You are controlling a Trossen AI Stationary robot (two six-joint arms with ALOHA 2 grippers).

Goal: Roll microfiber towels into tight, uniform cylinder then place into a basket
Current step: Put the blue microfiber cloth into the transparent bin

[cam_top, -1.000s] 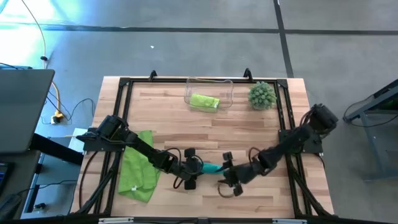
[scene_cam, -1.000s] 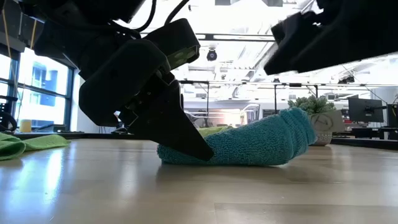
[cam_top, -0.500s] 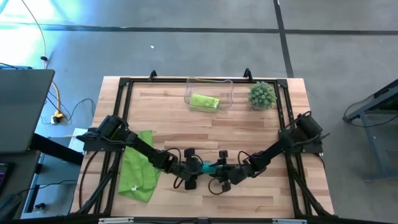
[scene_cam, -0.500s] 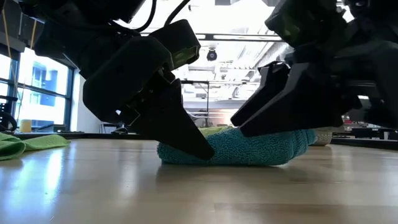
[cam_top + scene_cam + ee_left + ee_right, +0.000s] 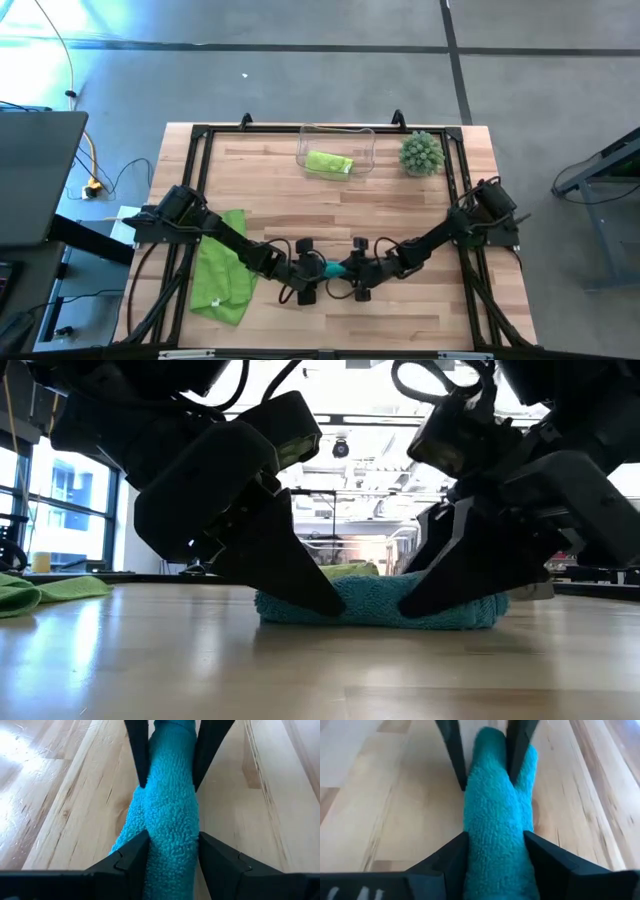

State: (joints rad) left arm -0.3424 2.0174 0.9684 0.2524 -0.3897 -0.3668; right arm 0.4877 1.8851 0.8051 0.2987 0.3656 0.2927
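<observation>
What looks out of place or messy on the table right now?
The flat lime green fuzzy towel lies on the wooden table near its left front corner, unrolled and rumpled. The rolled teal blue fuzzy towel looks uneven, thicker at one end. Nothing is spilled or damaged.

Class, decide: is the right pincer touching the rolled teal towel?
Touching. In the right wrist view the right pincer has its right finger against the teal towel, with a gap still visible at the left finger.

Wood table (image 5: 400, 215): teal towel (image 5: 338, 269), green towel (image 5: 222, 270), basket (image 5: 335, 142), plant (image 5: 421, 153).
</observation>
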